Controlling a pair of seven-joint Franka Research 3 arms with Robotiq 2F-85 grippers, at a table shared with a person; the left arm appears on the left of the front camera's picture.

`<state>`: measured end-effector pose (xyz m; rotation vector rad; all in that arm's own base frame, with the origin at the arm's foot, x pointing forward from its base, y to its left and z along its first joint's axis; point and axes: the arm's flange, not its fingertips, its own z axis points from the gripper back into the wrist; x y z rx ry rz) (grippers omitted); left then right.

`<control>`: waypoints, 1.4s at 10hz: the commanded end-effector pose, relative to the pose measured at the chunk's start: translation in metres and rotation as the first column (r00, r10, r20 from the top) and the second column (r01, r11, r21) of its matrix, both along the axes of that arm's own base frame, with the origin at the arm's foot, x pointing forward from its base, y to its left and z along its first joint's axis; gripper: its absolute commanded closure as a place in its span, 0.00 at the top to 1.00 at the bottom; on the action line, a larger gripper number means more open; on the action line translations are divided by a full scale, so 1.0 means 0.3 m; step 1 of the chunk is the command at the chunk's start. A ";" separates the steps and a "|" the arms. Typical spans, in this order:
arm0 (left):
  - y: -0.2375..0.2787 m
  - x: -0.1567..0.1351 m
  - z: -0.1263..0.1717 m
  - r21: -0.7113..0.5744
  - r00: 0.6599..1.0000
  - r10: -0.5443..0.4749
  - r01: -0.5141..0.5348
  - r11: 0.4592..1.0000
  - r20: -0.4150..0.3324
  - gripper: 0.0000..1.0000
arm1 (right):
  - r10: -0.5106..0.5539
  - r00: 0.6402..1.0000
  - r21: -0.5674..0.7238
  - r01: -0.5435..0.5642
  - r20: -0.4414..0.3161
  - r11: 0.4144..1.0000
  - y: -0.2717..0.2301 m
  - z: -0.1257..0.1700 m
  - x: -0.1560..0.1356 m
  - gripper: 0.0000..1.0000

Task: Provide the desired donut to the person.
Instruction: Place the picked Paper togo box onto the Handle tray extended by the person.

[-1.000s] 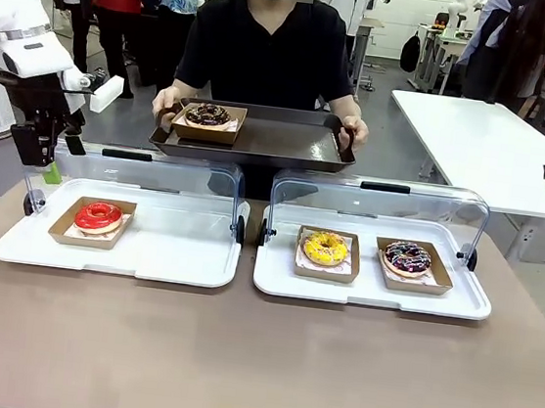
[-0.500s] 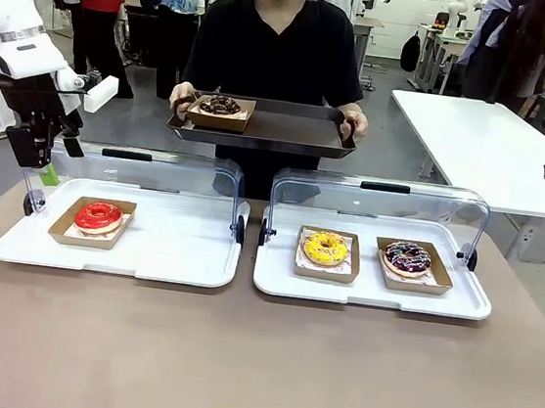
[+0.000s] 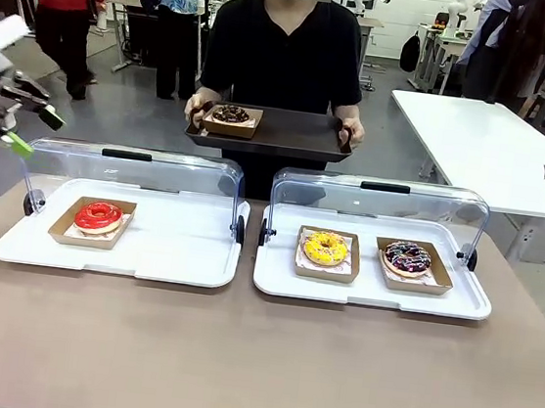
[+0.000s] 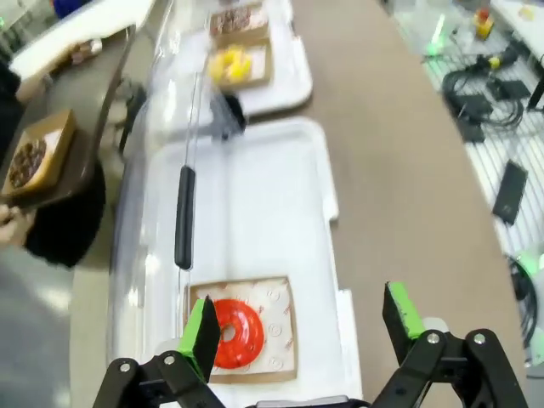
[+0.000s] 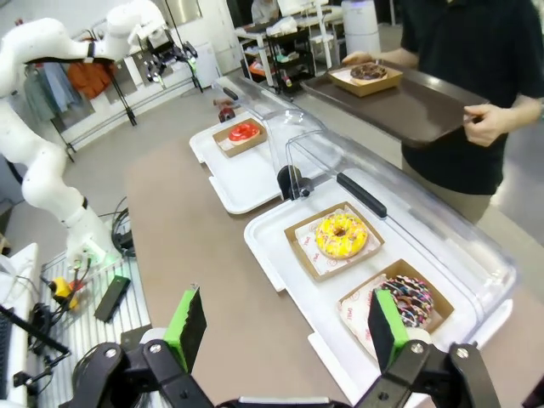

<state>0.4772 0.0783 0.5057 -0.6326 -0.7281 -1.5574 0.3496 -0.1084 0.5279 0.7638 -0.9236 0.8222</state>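
The person [image 3: 281, 43] in a black shirt stands at the far side, holding a dark tray [image 3: 290, 137] in both hands. On it a chocolate donut [image 3: 230, 115] sits in a cardboard holder. A red donut [image 3: 99, 215] lies on the left white tray. A yellow donut [image 3: 326, 248] and a dark sprinkled donut [image 3: 407, 257] lie on the right one. My left gripper [image 3: 35, 131] hangs open at the far left, above and left of the red donut [image 4: 235, 333]. My right gripper [image 5: 287, 327] is open and holds nothing, back from the yellow donut [image 5: 342, 235].
Both white trays [image 3: 177, 262] have clear lids [image 3: 133, 173] standing open along their far edge. A white side table [image 3: 487, 140] stands at the right. Bystanders stand farther back. The brown tabletop [image 3: 255, 360] in front of the trays is bare.
My left arm has drawn away to the left and its gripper has tilted. The person has drawn back the tray with the chocolate donut and shifted it slightly to the right.
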 end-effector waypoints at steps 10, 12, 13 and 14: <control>0.540 -0.133 -0.053 -0.373 0.989 0.142 -0.143 0.917 -0.030 1.00 | 0.008 1.000 0.025 -0.008 0.028 1.000 0.002 0.002 0.016 1.00; 0.567 -0.114 -0.072 -0.337 0.978 0.192 -0.210 0.918 -0.087 1.00 | 0.008 1.000 0.025 -0.008 0.028 1.000 0.002 0.002 0.016 1.00; 0.567 -0.114 -0.072 -0.337 0.978 0.192 -0.210 0.918 -0.087 1.00 | 0.008 1.000 0.025 -0.008 0.028 1.000 0.002 0.002 0.016 1.00; 0.567 -0.114 -0.072 -0.337 0.978 0.192 -0.210 0.918 -0.087 1.00 | 0.008 1.000 0.025 -0.008 0.028 1.000 0.002 0.002 0.016 1.00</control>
